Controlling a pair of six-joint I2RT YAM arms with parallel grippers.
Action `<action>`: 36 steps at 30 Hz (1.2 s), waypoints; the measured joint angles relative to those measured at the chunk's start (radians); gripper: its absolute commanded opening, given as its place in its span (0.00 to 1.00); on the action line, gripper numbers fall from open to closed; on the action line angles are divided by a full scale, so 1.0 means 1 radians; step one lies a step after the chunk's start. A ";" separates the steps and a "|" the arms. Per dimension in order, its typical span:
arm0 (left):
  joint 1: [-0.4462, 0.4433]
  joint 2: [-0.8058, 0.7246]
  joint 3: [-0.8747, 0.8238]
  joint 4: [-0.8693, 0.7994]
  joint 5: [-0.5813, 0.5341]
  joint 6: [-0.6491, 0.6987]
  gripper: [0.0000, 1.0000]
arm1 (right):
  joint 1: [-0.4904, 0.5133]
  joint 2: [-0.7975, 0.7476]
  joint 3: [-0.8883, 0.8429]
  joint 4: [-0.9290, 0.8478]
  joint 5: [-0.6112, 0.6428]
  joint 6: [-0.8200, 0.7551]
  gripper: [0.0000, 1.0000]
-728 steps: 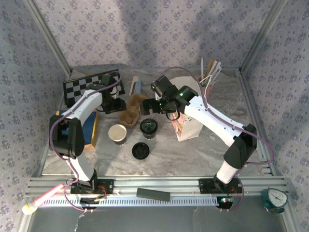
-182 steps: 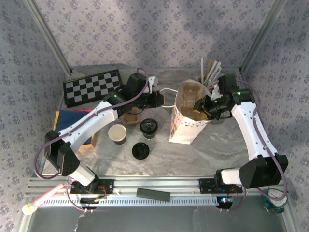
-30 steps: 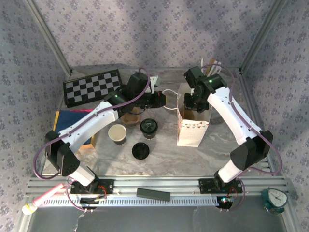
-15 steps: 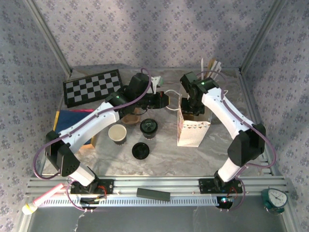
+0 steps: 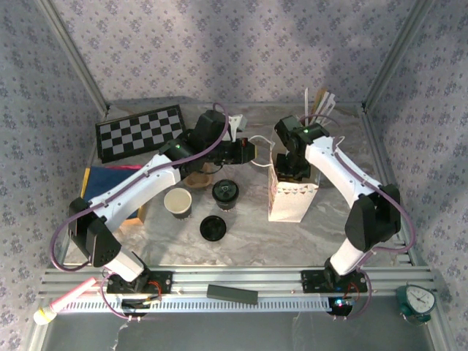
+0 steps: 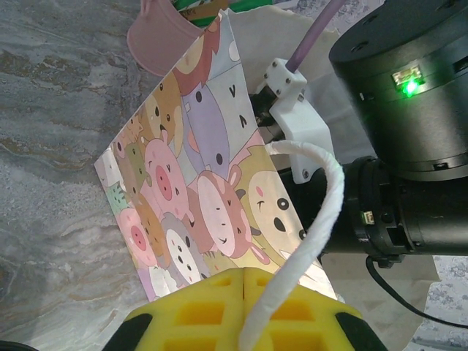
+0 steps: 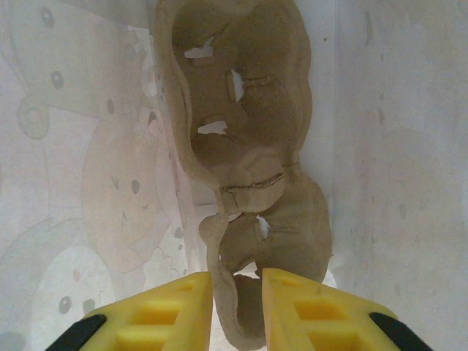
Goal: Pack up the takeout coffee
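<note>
We are at the bag-loading step, and the drink itself is not yet touched. At the bottom edge of its wrist view, the left gripper (image 6: 243, 300) has its yellow fingers pressed together on the white rope handle (image 6: 316, 235) of the cartoon-animal paper bag (image 6: 194, 197). This holds the bag upright near the centre of the overhead frame. The right gripper (image 7: 238, 292) is down inside that bag, with a brown moulded-pulp cup carrier (image 7: 252, 139) below its part-open, empty fingers. The carrier is not pinched there.

The takeout coffee (image 5: 225, 192), a dark-sided paper cup with a round black plastic lid, stands on the marble-patterned table (image 5: 292, 241) left of the bag, apart from both grippers (a lidless cup with a white inside (image 5: 178, 202) and a loose flat black lid (image 5: 212, 227) stand near it).

Next, we judge, the carrier needs seating flat on the bag's floor. The right arm must then lift out without snagging the paper, take the lidded cup, and lower it upright into a carrier pocket.
</note>
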 measured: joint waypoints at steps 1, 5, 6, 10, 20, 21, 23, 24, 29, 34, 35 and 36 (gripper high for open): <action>0.001 0.000 0.000 0.000 0.000 0.000 0.00 | 0.000 0.000 -0.008 0.006 0.000 0.000 0.24; 0.002 0.000 0.000 0.000 0.000 0.000 0.00 | -0.006 0.000 -0.045 0.034 0.000 0.000 0.23; 0.002 0.000 0.000 0.000 0.000 0.000 0.00 | -0.008 0.000 -0.055 0.040 0.000 0.000 0.23; 0.002 0.000 0.000 0.000 0.000 0.000 0.00 | -0.017 0.000 -0.077 0.063 -0.001 0.000 0.20; 0.002 0.000 0.000 0.000 0.000 0.000 0.00 | -0.019 0.000 -0.094 0.096 0.000 -0.003 0.20; 0.002 0.000 0.000 0.000 0.000 0.000 0.00 | -0.021 0.000 -0.094 0.097 0.000 -0.003 0.20; 0.002 0.000 0.000 0.000 0.000 0.000 0.00 | -0.026 0.000 -0.095 0.100 0.001 -0.003 0.20; 0.002 0.000 0.000 0.000 0.000 0.000 0.00 | -0.028 0.000 -0.095 0.101 0.001 -0.003 0.20; 0.002 0.000 0.000 0.000 0.001 0.000 0.00 | -0.043 0.000 -0.095 0.104 0.001 -0.008 0.13; 0.002 0.000 0.000 0.000 0.001 0.000 0.00 | -0.045 0.000 -0.086 0.104 0.001 -0.010 0.12; 0.002 0.000 0.000 0.000 0.001 0.000 0.00 | -0.045 0.000 -0.084 0.104 0.000 -0.010 0.12; 0.002 0.000 0.000 0.000 0.001 0.000 0.00 | -0.045 0.000 -0.082 0.104 0.000 -0.010 0.12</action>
